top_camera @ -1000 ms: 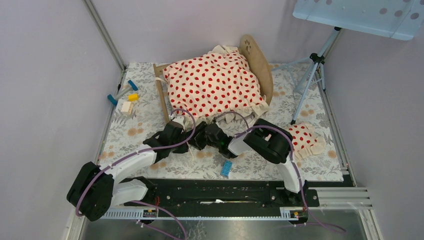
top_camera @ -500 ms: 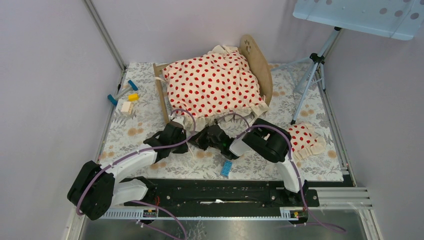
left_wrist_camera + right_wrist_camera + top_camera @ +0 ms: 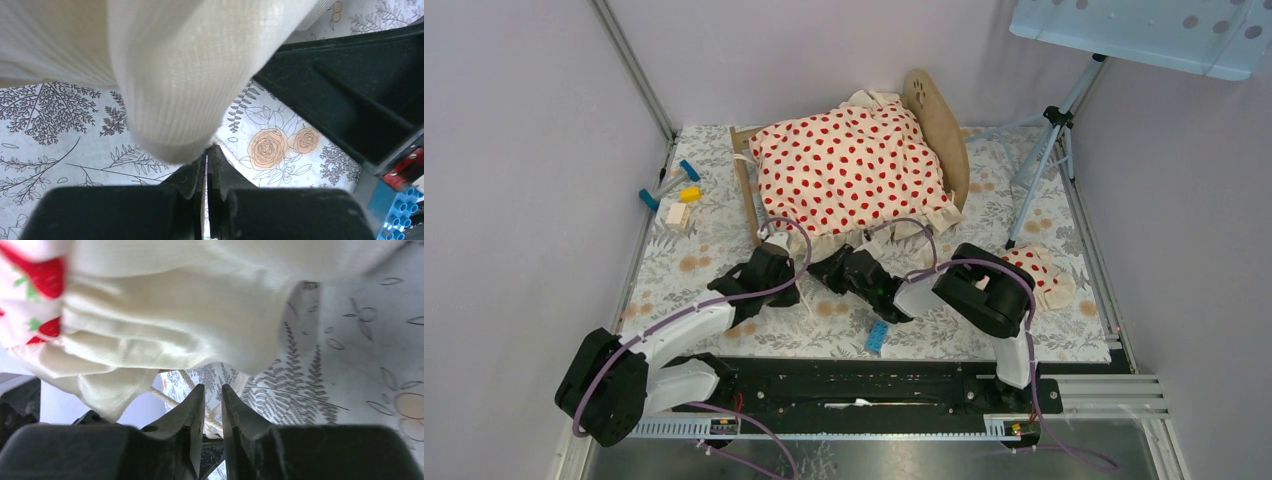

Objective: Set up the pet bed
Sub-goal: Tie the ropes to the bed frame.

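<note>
R arm (image 3: 979, 290) swung right — L jaws shut by blanket (image 3: 849, 170) hem.

The pet bed (image 3: 941, 122) stands beyond both sets of jaws with the blanket (image 3: 849, 170) on it, the near hem hanging over the jaws and meeting the left jaws' tips. On the tabletop (image 3: 684, 272), a brick (image 3: 877, 337) lies just behind the right jaws. The pillow (image 3: 1049, 280) is well to their right, with a tripod (image 3: 1046, 150) beyond it. Small blocks (image 3: 674, 195) lie left of the left jaws.
</note>
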Motion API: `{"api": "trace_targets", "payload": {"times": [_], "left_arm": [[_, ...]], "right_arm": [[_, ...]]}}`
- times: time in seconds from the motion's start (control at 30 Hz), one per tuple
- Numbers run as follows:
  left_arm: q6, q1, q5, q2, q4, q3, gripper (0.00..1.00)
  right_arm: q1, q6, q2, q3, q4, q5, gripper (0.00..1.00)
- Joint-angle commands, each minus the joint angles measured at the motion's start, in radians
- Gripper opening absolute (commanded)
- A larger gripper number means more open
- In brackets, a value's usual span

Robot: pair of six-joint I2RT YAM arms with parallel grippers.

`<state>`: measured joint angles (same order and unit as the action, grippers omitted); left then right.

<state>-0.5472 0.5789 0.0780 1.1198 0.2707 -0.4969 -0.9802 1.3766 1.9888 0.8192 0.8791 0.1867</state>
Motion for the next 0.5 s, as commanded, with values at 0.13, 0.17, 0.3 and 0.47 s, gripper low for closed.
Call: {"api": "trace_targets", "payload": {"times": [0.13, 0.17, 0.3, 0.47], "left_arm": [[-0.016, 0.001, -0.005, -0.037, -0.018, 0.004, 0.00], [-0.015, 0.001, -0.004, -0.032, -0.019, 0.003, 0.00], [-0.013, 0.001, -0.004, -0.013, -0.018, -0.002, 0.00], [-0.021, 0.001, 0.014, 0.002, -0.001, -0.013, 0.00]], "right_arm": [[-0.032, -0.116, -0.013, 0.063, -0.052, 0.123, 0.27], [-0.032, -0.107, -0.011, 0.066, -0.062, 0.123, 0.28], [-0.032, -0.063, -0.010, 0.089, -0.136, 0.113, 0.32], [-0.033, -0.018, 0.012, 0.133, -0.193, 0.062, 0.40]]}}
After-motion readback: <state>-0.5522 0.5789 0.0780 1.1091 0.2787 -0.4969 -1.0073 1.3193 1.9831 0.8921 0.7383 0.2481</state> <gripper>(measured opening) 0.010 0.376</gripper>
